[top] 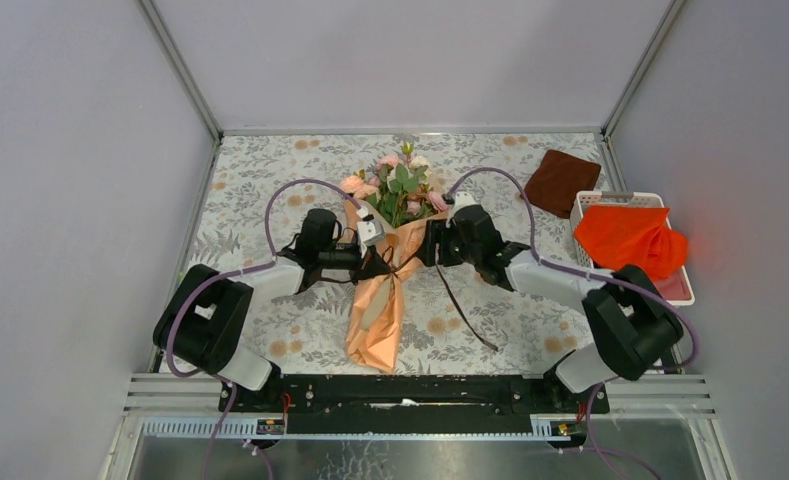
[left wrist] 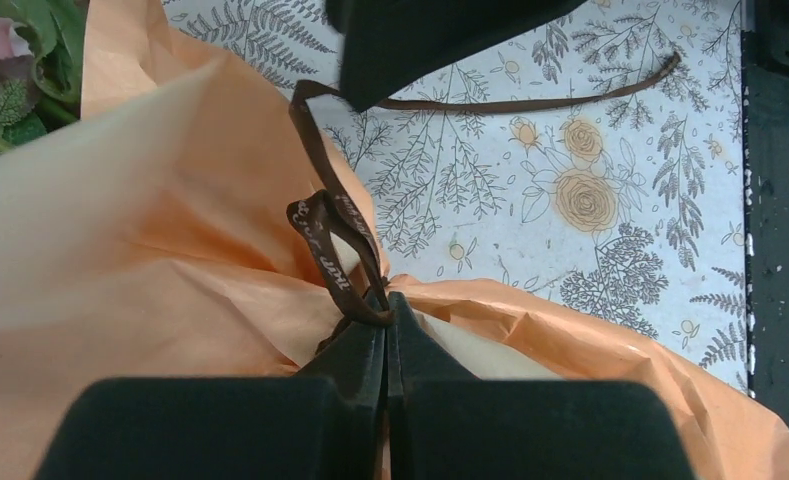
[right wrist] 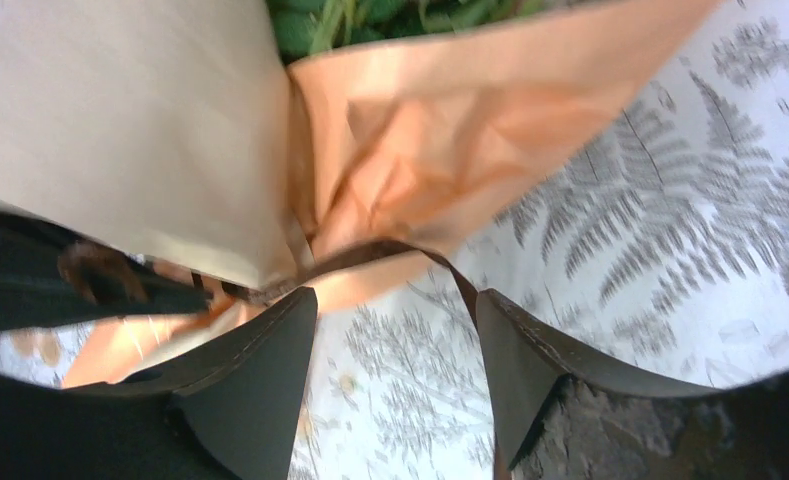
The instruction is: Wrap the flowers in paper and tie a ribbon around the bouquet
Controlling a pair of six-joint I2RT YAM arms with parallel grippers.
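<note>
Wrapping: the flowers (top: 398, 185) are sitting inside the paper (top: 378, 325), which is lying as a cone on the table (top: 270, 180); this part is looking finished.
Bouquet: the bouquet (top: 385, 290) is lying mid-table between both arms, blooms pointing away from the bases.
Ribbon: the ribbon (left wrist: 322, 232) is cinching the waist, a small loop standing up and a long tail trailing across the table.
Left gripper: the left gripper (left wrist: 386, 318) is pinching the ribbon at the waist, jaws fully together.
Right gripper: the right gripper (right wrist: 395, 297) is hanging with jaws apart, the ribbon crossing just beyond its tips and nothing gripped.
Remaining: the knot is possibly only half made, as paper folds are hiding it; tightening and finishing the tie are looking outstanding.
</note>
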